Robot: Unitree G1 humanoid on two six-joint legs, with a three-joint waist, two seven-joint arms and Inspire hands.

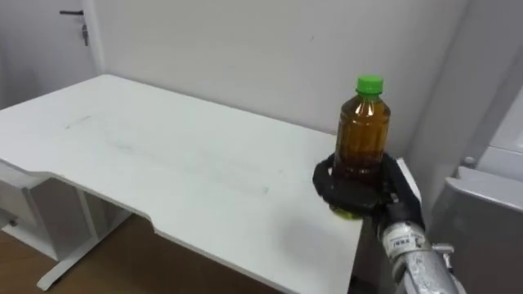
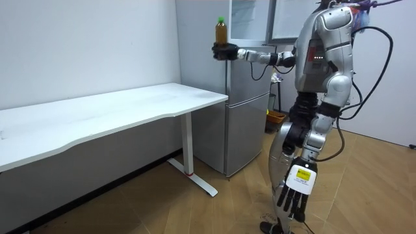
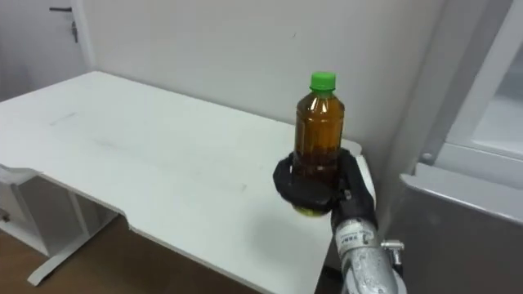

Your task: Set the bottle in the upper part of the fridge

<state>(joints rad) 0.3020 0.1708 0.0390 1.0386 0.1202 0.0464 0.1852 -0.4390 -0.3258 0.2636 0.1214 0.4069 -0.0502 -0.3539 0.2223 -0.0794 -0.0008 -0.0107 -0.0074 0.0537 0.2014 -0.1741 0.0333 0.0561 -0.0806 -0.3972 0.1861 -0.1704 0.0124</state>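
Right hand is clamped round the lower body of the bottle, fingers curled across the front and thumb side behind. Bottle is upright: clear plastic, amber-brown liquid, green screw cap. No label wrap can be made out on the side facing the head camera. A yellow-green patch shows under the fingers at the base, with nothing on it readable.

From the eye views the bottle hangs over the right end of the white table, near its back corner. In the room view it is lifted well clear above the tabletop, out at arm's length, level with the upper part of the silver fridge and just beside that on the room view's left.

Left hand hangs low by the leg, fingers straight and relaxed, holding nothing. The robot stands on the wood floor in front of the fridge. A door handle shows at far left on the wall.
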